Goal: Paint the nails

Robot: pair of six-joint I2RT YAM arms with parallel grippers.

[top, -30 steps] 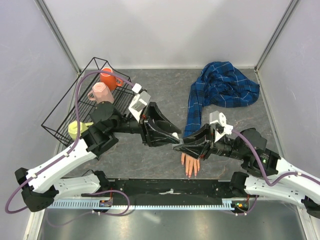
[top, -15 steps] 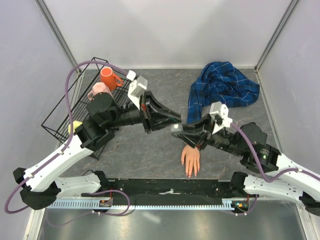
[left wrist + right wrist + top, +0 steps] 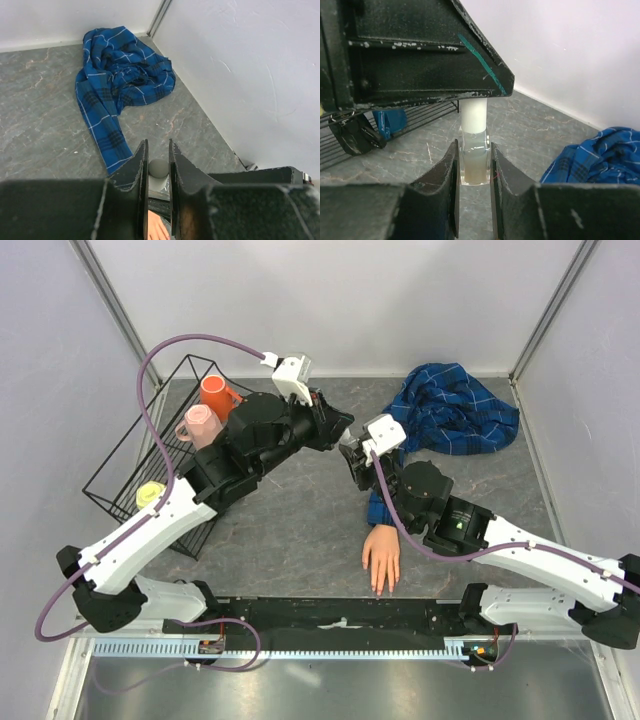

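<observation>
Step in hand looks like opening the polish, no painting yet. Both arms meet in the air over the middle of the desk.

Left gripper (image 3: 158, 147): fingers nearly together with a thin slot between. The round white cap (image 3: 159, 168) shows through that slot, but I can't tell if they actually clamp it.

Right gripper (image 3: 473, 146): fingers pinch the small clear bottle (image 3: 474, 165) by its sides. It's upright, with pale liquid inside, and the cap top is hidden under the left finger.

Next move, my read: left needs a firm hold on the cap, then twist and lift straight up while right keeps the bottle steady. Any tilt risks a spill.

The nails (image 3: 379, 586) are too small to resolve. They're on the fingertips of the mannequin hand (image 3: 381, 553), which lies flat by the near edge, right of centre, fingers toward the near edge and well below both grippers.

Surface, left to right:
- wire rack (image 3: 125, 495) on the left edge, holding an orange mug (image 3: 215, 395), a pink mug (image 3: 198, 425) and a yellow item (image 3: 150, 497)
- grey stone-pattern mat (image 3: 290, 530)
- plaid sleeve (image 3: 450, 410) running from the wrist to a heap in the far right corner

Plain pale walls (image 3: 340, 300) close in three sides
</observation>
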